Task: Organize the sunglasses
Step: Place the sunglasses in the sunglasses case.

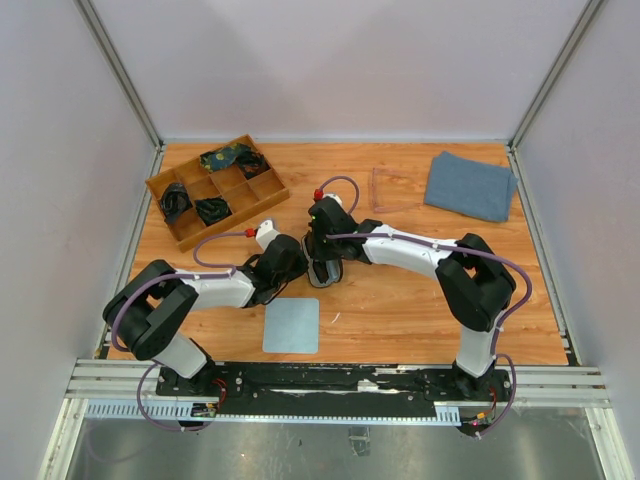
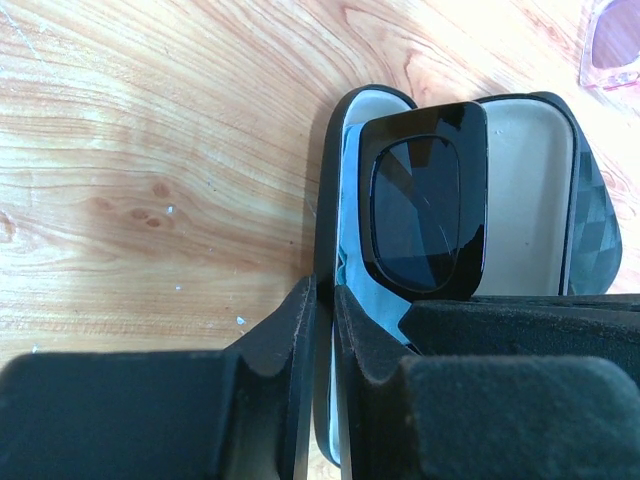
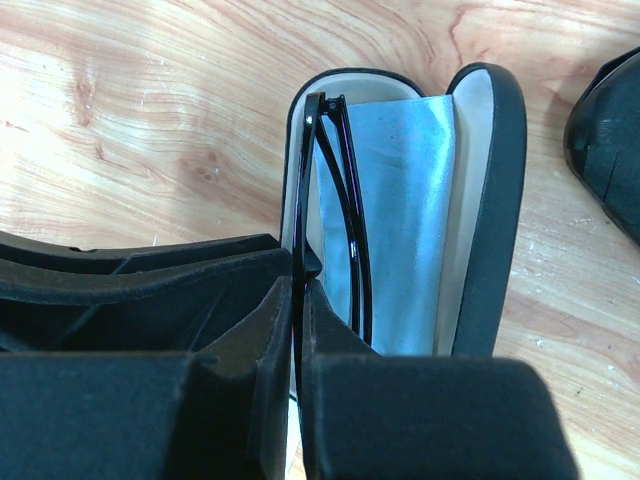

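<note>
From above, both arms meet at an open black oval hard case (image 1: 323, 272). Left wrist: left gripper (image 2: 322, 300) pinches its rim; black-framed dark-lensed sunglasses (image 2: 425, 200) stand inside. Right wrist: right gripper (image 3: 297, 295) nips their frame.

Glossy frame, matt surroundings.
I see the sunglasses (image 2: 425, 200) in shiny black plastic with smooth dark lenses; the case (image 2: 590, 220) has a faceted black shell and pale matt lining, the cloth (image 3: 400, 220) is soft light-blue fabric, the table (image 2: 150, 150) smooth wood grain, my left tool (image 2: 324, 290) matt black.
</note>
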You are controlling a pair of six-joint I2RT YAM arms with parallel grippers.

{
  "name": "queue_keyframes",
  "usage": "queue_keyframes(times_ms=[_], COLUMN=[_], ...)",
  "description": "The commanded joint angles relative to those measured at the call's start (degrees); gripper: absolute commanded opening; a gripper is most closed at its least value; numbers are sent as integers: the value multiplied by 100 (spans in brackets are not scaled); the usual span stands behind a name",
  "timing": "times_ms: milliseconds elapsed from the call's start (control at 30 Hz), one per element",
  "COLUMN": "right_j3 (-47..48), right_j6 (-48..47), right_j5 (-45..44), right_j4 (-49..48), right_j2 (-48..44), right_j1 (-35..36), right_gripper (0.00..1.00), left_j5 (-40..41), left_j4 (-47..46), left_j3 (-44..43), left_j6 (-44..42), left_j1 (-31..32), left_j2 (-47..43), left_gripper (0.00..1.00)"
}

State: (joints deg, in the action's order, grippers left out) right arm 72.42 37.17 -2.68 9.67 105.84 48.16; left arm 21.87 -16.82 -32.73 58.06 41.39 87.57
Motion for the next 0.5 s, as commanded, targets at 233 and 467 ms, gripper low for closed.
queue_keyframes(times_ms=[233, 467], right_j3=[201, 234], right_j6=[144, 183], right_j5=[165, 213], right_j4=[-49, -62], right_j2=[164, 198], right_j1=[-137, -188], right_gripper=[1, 1], left_j5=[-38, -51], left_j4=[-355, -400], left_j3=[121, 142], left_j6=[-163, -181], left_j1=[54, 63], left_j2=[-160, -161], left_gripper=[16, 16])
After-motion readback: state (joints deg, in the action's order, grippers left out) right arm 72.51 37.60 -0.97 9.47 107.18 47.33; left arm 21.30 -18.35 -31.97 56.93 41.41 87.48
